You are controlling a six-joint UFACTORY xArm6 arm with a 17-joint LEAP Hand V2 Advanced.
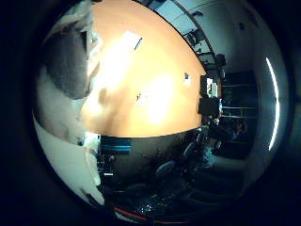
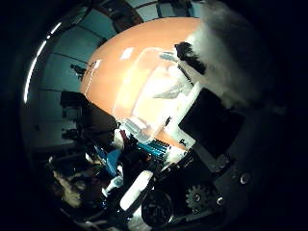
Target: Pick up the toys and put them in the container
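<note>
A grey and white plush toy (image 1: 64,104) fills one side of the right little finger side palm view and lies close against the palm. In the right thumb side palm view its fuzzy grey and white fur (image 2: 229,53) shows beside my right hand (image 2: 197,111). The hand's white and black fingers (image 2: 176,60) curl against the fur.
Both views look out past the toy at a wide orange surface (image 1: 150,66) with bright light patches. Beyond it lies a dark room with furniture (image 1: 212,141) and a teal object (image 2: 154,149). A long strip light (image 1: 274,104) glows at the far side.
</note>
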